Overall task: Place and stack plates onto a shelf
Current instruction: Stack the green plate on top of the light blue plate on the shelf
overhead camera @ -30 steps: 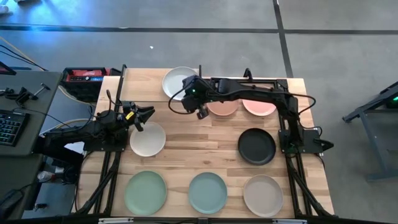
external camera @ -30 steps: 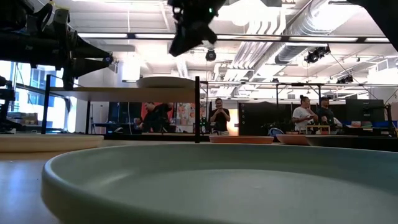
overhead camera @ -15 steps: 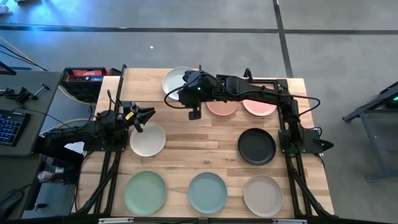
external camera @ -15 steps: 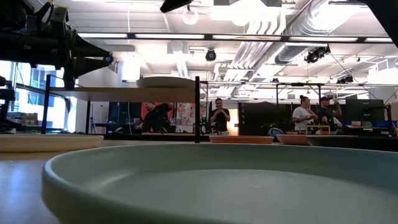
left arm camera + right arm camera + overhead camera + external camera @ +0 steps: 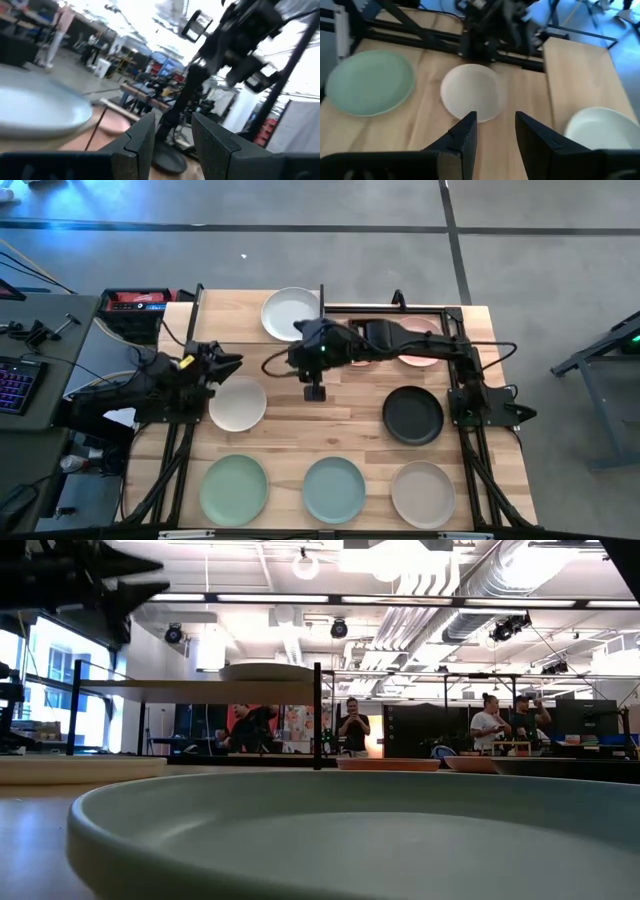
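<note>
Early in the task, judging by the layout: one plate shelved, the rest on the table.

Far left: left gripper [image 5: 228, 363] at the table's left edge, just beside the white plate [image 5: 237, 404], fingers [image 5: 141, 141] parted, nothing between them. Rising there, by the look of it.

Left-front: green plate [image 5: 234, 489] flat on the table [image 5: 300, 420], untouched.

Rear left: shelf [image 5: 200, 687] raised on black posts, carrying a single pale plate [image 5: 289, 313]; no stack on it yet. Shelf board beside that plate bare and free for a second pile.

Centre: right gripper [image 5: 313, 391] hanging over bare wood between shelf and front row, pointing toward the white plate. Fingers [image 5: 465, 135] apart with a gap between, empty; table and white plate visible through the gap in the right wrist view.

Centre-front: teal plate [image 5: 334, 489] on the table.

Right of centre: two pinkish plates at the rear, largely hidden under the right arm; only a rim [image 5: 420, 361] showing.

Right: black plate [image 5: 412, 415] mid-table, beige plate [image 5: 423, 493] in the front row.

Tally: one on the shelf, seven visible on the table. Most of the job left, stacking included.
</note>
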